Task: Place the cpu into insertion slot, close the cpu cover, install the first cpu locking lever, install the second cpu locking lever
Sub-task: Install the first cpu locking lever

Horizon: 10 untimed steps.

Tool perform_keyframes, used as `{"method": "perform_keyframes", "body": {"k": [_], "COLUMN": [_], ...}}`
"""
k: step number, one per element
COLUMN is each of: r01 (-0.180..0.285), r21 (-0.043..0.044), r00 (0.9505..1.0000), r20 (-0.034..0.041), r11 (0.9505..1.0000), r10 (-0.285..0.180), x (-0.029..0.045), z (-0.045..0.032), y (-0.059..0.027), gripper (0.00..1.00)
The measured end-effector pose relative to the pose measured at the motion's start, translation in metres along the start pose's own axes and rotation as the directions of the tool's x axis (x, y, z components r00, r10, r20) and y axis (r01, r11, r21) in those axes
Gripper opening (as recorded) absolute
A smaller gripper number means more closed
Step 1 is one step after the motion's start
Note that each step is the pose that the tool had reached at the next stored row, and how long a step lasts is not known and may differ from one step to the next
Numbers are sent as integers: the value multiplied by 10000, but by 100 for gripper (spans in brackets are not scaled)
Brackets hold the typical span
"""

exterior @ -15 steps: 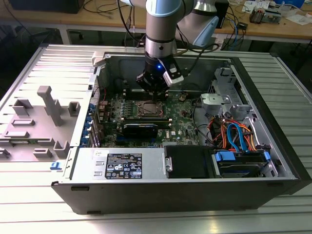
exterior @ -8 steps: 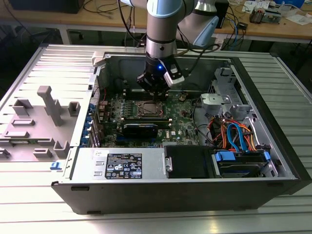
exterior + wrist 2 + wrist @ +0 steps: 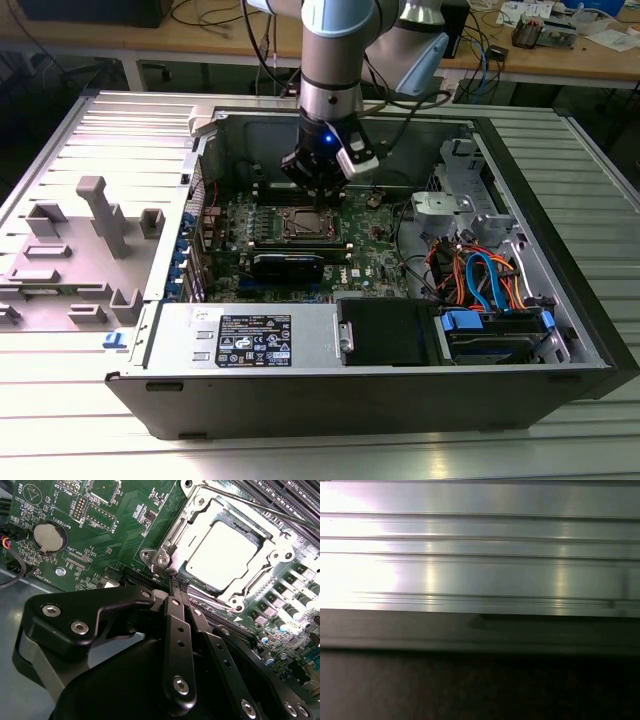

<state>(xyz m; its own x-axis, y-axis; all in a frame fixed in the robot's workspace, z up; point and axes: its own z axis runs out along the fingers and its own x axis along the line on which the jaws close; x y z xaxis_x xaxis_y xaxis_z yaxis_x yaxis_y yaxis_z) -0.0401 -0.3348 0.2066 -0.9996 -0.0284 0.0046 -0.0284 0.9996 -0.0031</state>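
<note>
In the second wrist view the cpu (image 3: 225, 555) lies flat in the insertion slot (image 3: 162, 560), its bright silver top showing through the window of the cpu cover (image 3: 197, 517), which is down over it. A thin metal locking lever (image 3: 260, 505) runs along the far side of the socket. My gripper (image 3: 177, 583) is shut, its black fingers (image 3: 172, 610) pressed together with the tips at the socket's near edge by a corner. Whether they touch a lever there I cannot tell. In the exterior view the gripper (image 3: 323, 203) hangs right over the insertion slot (image 3: 303, 224) on the green motherboard (image 3: 375, 240).
The open computer case (image 3: 330, 400) lies on a ribbed aluminium table (image 3: 480, 555). Black memory slots (image 3: 290, 262), a silver power supply (image 3: 385, 330), orange and blue cables (image 3: 480, 275) and a coin battery (image 3: 49, 536) surround the socket. A grey fixture (image 3: 100, 215) stands at the exterior view's left.
</note>
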Motion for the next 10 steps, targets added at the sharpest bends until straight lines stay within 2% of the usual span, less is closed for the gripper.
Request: {"method": "perform_keyframes", "body": {"k": [4, 6, 8, 10], "r01": [-1, 0, -2, -1], "r21": [7, 24, 3, 15], "r00": [10000, 10000, 10000, 10000], "r20": [-4, -10, -6, -10], "r11": [10000, 10000, 10000, 10000], "r10": [1, 0, 2, 1], "x": [0, 1, -1, -2], "z": [13, 41, 82, 93], "y": [-7, -10, -7, -5], "gripper": [11, 11, 11, 11]}}
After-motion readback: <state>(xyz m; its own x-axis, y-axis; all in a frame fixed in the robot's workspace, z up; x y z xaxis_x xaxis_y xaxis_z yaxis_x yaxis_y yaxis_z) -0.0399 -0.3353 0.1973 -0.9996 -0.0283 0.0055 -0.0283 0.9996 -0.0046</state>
